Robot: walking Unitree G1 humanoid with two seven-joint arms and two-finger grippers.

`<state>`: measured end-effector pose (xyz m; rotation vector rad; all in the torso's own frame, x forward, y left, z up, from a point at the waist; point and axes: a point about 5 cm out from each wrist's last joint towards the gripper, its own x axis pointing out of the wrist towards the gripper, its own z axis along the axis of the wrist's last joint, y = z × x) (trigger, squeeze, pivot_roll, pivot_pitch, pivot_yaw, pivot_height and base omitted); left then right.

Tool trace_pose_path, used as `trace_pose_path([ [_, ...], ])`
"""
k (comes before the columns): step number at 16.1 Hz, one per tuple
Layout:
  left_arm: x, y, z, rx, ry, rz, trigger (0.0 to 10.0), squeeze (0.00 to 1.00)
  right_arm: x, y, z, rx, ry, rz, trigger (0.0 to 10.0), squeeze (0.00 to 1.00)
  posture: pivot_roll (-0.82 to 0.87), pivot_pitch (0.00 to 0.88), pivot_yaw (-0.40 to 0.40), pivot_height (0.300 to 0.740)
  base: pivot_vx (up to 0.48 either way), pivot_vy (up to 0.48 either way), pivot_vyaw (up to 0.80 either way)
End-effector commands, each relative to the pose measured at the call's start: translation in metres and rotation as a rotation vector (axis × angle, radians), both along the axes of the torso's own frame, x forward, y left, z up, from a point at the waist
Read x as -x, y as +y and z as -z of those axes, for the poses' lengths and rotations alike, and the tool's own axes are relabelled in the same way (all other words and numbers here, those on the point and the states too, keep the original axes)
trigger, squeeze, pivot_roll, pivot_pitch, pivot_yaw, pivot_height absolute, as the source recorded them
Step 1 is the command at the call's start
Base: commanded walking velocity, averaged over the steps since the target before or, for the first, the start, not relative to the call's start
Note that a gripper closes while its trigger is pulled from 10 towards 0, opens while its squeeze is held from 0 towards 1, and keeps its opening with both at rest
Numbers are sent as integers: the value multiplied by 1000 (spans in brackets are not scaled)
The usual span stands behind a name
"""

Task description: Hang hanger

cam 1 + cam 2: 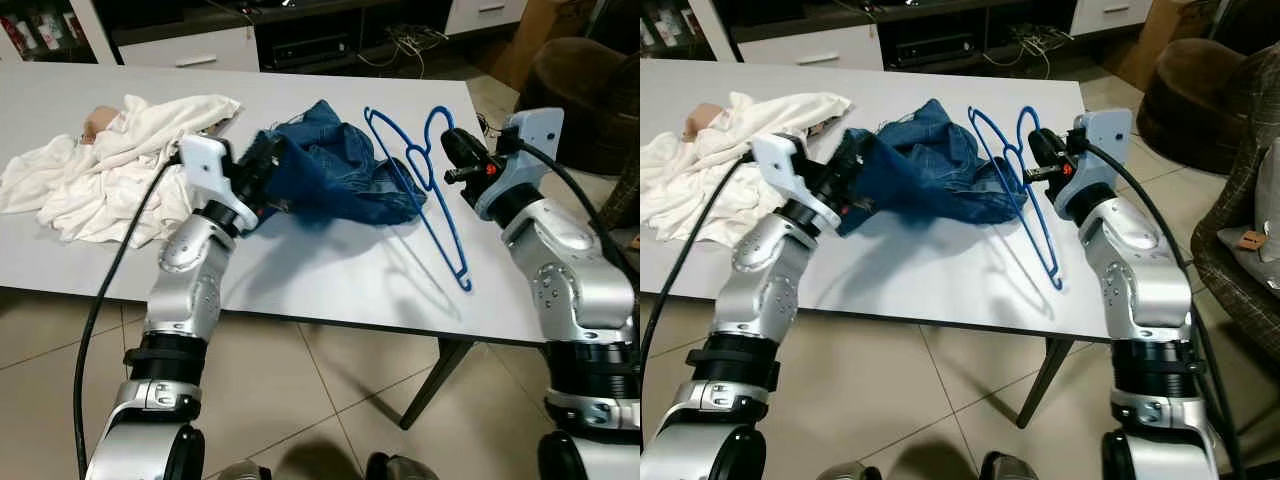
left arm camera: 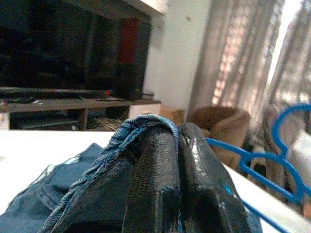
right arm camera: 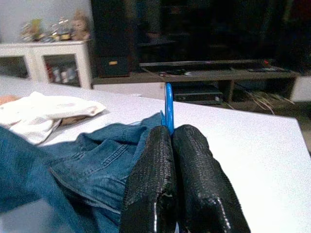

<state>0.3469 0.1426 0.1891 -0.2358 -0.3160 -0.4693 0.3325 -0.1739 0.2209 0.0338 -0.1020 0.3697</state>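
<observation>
Right gripper [image 3: 171, 133] pinched tight on the blue hanger [image 1: 432, 190], lifted off the white table [image 1: 330, 270] just ahead of the fingertips (hook end at the fingertips). Left gripper [image 2: 177, 141] clamped on the denim garment's [image 1: 335, 170] hem, bunched beside the hanger. Beyond the left gripper, white cloth [image 1: 110, 165].

No legible text or labels.

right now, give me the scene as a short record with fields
surface: white table
left pincer: shut on the jeans, at their left edge
right pincer: shut on the blue hanger
hanger: lying slanted, hook end at the right pincer
other cloth: white garment, far left of the table
behind: tv cabinet
</observation>
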Motion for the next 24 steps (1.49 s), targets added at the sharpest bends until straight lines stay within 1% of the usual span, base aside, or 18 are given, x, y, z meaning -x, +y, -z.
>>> trace_pose_path([
  [1,-3,7,-9,48,-9,-31,0,0,4,3,-2,20,-18,-37,10000,0,-96,29,42,740,0,0,0],
  [2,-4,11,-10,64,-4,-38,0,0,7,5,-6,25,-37,-92,10000,0,-92,30,40,740,0,0,0],
  [3,-2,8,-8,32,-2,-7,0,0,11,2,-14,63,-77,-145,10000,0,-91,30,41,740,0,0,0],
  [4,0,5,-6,15,-1,17,0,0,10,0,-17,76,-85,-147,10000,0,-89,29,40,740,0,0,0],
  [6,10,-11,4,-76,7,147,0,0,8,-7,-24,137,-113,-150,10000,0,-89,30,40,740,0,0,0],
  [7,22,-26,14,-135,17,254,0,0,6,-10,-34,193,-139,-185,10000,0,-88,31,41,740,0,0,0],
  [8,26,-30,17,-146,21,285,0,0,5,-10,-37,215,-149,-203,10000,0,-88,31,41,740,0,0,0],
  [9,34,-37,23,-170,28,353,0,0,6,-8,-44,301,-183,-277,10000,0,-83,31,39,740,0,0,0],
  [11,43,-41,32,-228,39,421,0,0,6,-1,-46,453,-216,-386,10000,0,-74,29,38,740,0,0,0],
  [12,50,-41,39,-285,52,472,0,0,5,5,-47,567,-227,-483,10000,0,-71,28,39,740,0,0,0],
  [14,55,-35,45,-339,67,475,0,0,1,12,-55,638,-235,-576,10000,0,-62,26,36,740,0,0,0],
  [16,56,-32,47,-360,73,456,0,0,1,18,-57,677,-235,-666,10000,0,-45,24,25,740,0,0,0],
  [18,58,-32,48,-361,74,460,0,0,-1,19,-55,710,-239,-687,10000,0,-42,25,27,740,0,0,0],
  [19,60,-32,49,-360,78,464,0,0,0,22,-53,739,-244,-715,10000,0,-43,26,31,740,0,0,0],
  [20,62,-32,50,-363,83,470,0,0,0,27,-51,769,-250,-759,10000,0,-43,26,31,740,0,0,0],
  [21,64,-32,52,-372,90,479,0,0,1,32,-50,804,-253,-835,10000,0,-43,26,31,740,0,0,0],
  [22,65,-32,53,-379,93,485,0,0,1,35,-49,827,-250,-864,10000,0,-43,26,31,740,0,0,0],
  [24,69,-36,54,-385,92,514,0,0,-3,39,-42,904,-208,-925,10000,0,-43,25,32,740,0,0,0],
])
